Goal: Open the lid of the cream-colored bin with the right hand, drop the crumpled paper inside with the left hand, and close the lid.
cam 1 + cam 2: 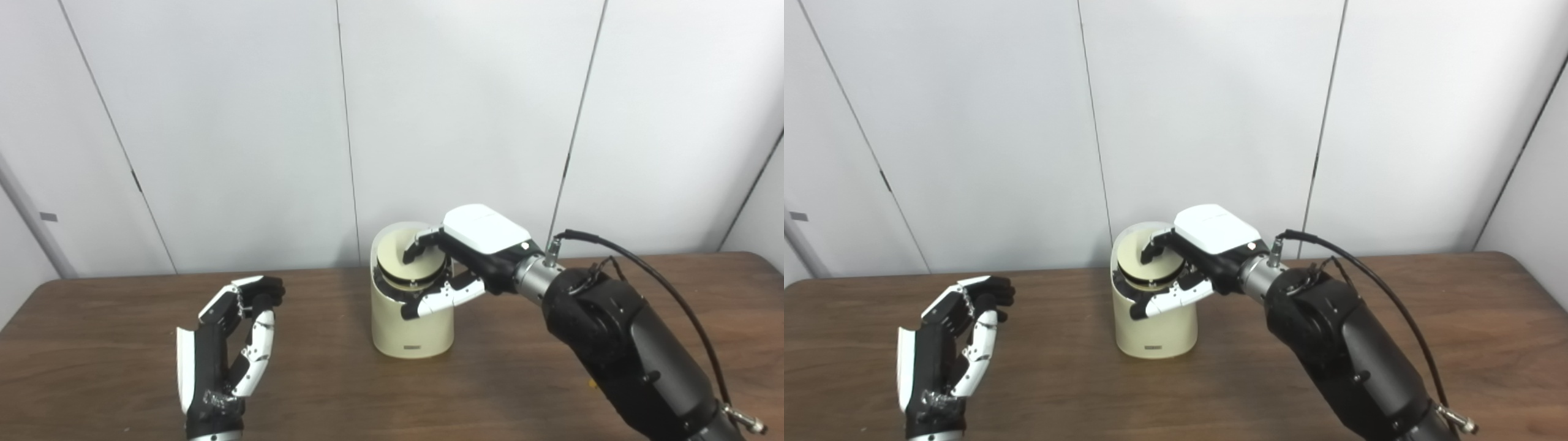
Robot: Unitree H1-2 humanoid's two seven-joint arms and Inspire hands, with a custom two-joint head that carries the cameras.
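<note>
- While the brown counter [551, 367] carries only the bin, the crumpled paper shows nowhere on it, so I cannot tell whether the paper is already inside or never arrived.
- Reaching in from the right, the right arm [631, 355] stretches across the counter with a black cable looping over it; if that cable snags or the arm sweeps sideways, the bin could be dragged along.
- Standing upright near the counter's middle, the cream-colored bin [411, 324] looks light, and a push from above that lands off-centre could tip or slide it.
- Raised to the left and well apart from the bin, the left hand [229, 349] is curled loosely with fingers bent toward the palm; nothing is visible in it, though a small wad could hide behind the fingers.
- Resting on top of the bin, the right hand [456, 266] has its fingers [422, 245] touching the lid and its thumb [438, 300] lying along the front rim; it presses on the lid but does not wrap round it.
- Sitting tilted inside the rim with a dark gap beneath, the round lid [404, 260] seems partly swung; it may jam or spring back if the fingers slip off.
</note>
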